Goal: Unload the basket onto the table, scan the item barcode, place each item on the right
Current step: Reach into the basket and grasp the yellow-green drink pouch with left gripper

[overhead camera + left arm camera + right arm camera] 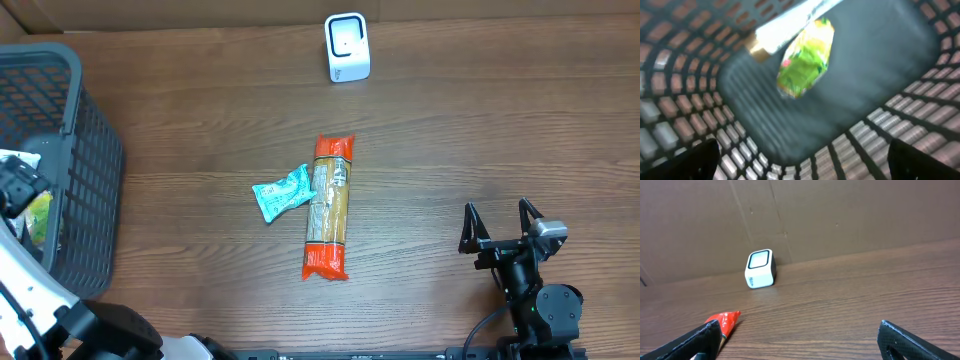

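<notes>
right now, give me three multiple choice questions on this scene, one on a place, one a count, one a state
1. Where on the table is the white scanner?
A near edge
B far edge, beyond the long orange-ended packet
C dead centre

2. How many packets lie outside the basket?
A one
B two
C four

3. The right gripper is:
A open, empty
B shut on a packet
C shut, empty

1 B: the overhead view shows it past the packet's far end.
2 B: the long one and a teal packet.
3 A: its fingers stand apart with nothing between.
</notes>
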`<state>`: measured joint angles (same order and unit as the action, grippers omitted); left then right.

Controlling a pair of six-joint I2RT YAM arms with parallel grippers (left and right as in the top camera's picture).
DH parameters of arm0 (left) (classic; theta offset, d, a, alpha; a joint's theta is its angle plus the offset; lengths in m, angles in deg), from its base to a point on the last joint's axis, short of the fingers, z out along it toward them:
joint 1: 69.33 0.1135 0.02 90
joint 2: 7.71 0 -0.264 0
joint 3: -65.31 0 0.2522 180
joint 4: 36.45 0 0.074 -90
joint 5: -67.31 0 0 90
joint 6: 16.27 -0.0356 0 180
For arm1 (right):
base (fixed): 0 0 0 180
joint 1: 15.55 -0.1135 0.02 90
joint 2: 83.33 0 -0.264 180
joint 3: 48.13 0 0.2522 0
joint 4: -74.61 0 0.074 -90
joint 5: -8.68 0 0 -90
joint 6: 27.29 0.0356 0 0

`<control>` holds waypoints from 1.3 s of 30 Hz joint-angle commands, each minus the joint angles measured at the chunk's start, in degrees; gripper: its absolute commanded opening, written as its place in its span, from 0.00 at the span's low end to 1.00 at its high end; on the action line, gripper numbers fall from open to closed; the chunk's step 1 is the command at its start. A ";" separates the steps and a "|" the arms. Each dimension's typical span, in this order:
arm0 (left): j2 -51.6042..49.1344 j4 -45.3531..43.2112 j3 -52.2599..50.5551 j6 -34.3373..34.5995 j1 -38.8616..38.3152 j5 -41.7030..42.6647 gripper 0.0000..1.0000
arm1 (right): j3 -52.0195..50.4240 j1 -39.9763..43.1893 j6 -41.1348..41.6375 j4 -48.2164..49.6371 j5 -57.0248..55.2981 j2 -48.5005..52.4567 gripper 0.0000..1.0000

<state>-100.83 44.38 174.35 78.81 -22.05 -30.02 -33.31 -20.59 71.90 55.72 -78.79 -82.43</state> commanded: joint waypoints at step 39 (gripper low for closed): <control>-21.99 -23.89 -14.45 -17.70 -0.07 -4.92 0.16 | -0.52 -0.33 -0.07 0.35 -0.55 -0.39 1.00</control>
<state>-121.51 19.61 160.17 60.32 -21.61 -35.14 -33.31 -20.57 71.90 55.72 -78.79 -82.43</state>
